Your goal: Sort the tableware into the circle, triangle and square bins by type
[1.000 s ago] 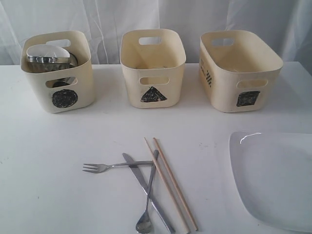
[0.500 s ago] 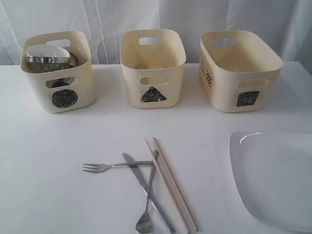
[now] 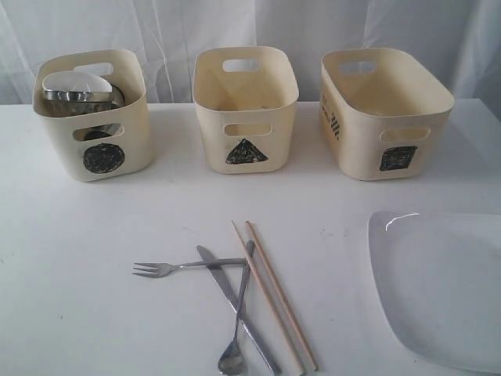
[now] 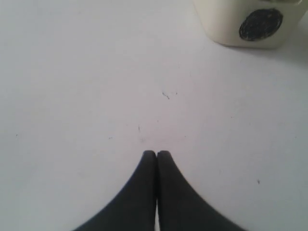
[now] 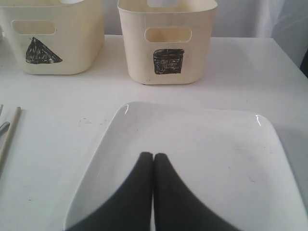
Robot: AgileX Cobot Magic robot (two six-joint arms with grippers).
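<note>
Exterior view shows us the white desk point(image 3: 78, 235), with the large white plate point(image 3: 446, 290) at its near right. Along the back stand the square bin point(image 3: 368, 133), triangle bin point(image 3: 246, 117) and circle bin point(image 3: 94, 149). The circle bin holds steel ware point(image 3: 78, 95) and a small white bowl point(image 3: 74, 81). Before the triangle bin lie two chopsticks point(image 3: 282, 298), with the knife point(image 3: 221, 280), fork point(image 3: 188, 265) and spoon point(image 3: 232, 360) crossed beside them. Our left fingers point(image 4: 147, 166) and right fingers point(image 5: 143, 168) are pressed together, empty. The right fingers hang over the plate.

The left end effector point(image 4: 156, 153) is closed. Its 2 black fingers point(image 4: 139, 192) press together, tip to tip, and get wider toward the wrist. The right end effector point(image 5: 153, 155) is closed the same way, its 2 black fingers touching along their length.
</note>
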